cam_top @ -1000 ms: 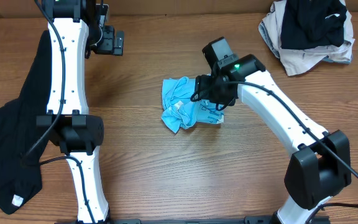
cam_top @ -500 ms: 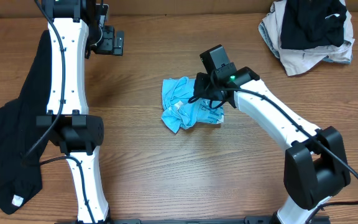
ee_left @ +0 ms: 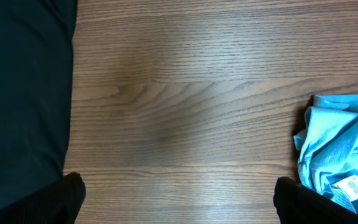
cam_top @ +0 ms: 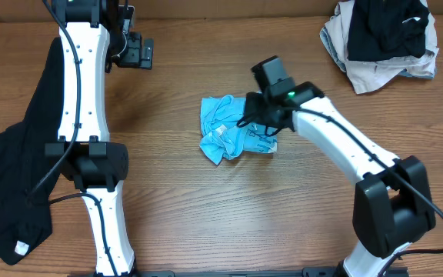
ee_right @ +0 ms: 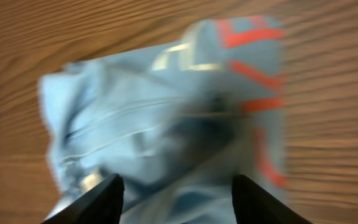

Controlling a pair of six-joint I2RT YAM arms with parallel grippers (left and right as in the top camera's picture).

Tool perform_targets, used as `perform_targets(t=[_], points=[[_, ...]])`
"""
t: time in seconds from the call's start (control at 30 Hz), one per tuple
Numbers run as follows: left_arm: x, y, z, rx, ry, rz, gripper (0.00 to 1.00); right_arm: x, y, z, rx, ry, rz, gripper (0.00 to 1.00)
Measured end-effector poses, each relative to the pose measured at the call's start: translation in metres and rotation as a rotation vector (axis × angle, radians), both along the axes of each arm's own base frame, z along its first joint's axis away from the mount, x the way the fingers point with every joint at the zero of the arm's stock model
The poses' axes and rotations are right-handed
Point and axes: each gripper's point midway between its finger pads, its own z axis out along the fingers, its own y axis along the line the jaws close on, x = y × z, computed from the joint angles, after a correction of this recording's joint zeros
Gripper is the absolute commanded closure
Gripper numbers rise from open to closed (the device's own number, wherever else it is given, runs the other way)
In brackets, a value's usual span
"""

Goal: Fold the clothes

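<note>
**Right gripper over the crumpled T-shirt; left arm well off**

Overhead: the light-blue T-shirt (cam_top: 233, 137) lies bunched mid-table (cam_top: 206, 223), a rumpled clump with no clean long axis; the right gripper (cam_top: 258, 117) hangs over its right edge and is much the nearer, while the left gripper (cam_top: 137, 51) sits well apart at the far left; a long black garment (cam_top: 21, 177) lies beside the left arm, and a black and beige pile (cam_top: 383, 38) in the far right corner.
Left wrist: the left gripper's fingertips (ee_left: 61, 199) are spread wide over bare wood, gripping nothing; the shirt shows only at the right edge.
Right wrist, blurred: the fingers (ee_right: 104, 199) stand apart, with the shirt just ahead and below; no cloth seems pinched; the pink-red lettering (ee_right: 253, 37) is on the far side.
</note>
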Motion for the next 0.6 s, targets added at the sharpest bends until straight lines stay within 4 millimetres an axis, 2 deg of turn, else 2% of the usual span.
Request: perform_targets(t=[0.17, 0.2, 0.4, 0.53, 0.6], points=[[0.0, 0.0, 0.0, 0.0, -0.002, 0.0, 0.0, 0.012, -0.035, -0.001, 0.005, 0.013, -0.092, 0.43], [0.0, 0.0, 0.0, 0.0, -0.002, 0.0, 0.0, 0.013, -0.036, -0.001, 0.007, 0.013, -0.095, 0.44], [0.001, 0.0, 0.0, 0.0, -0.005, 0.0, 0.0, 0.01, -0.028, -0.007, 0.033, 0.039, -0.068, 0.45], [0.001, 0.0, 0.0, 0.0, -0.005, 0.0, 0.0, 0.005, -0.02, -0.028, 0.04, 0.095, -0.048, 0.47], [0.001, 0.0, 0.0, 0.0, -0.005, 0.0, 0.0, 0.005, -0.018, -0.04, 0.044, 0.119, -0.042, 0.54]])
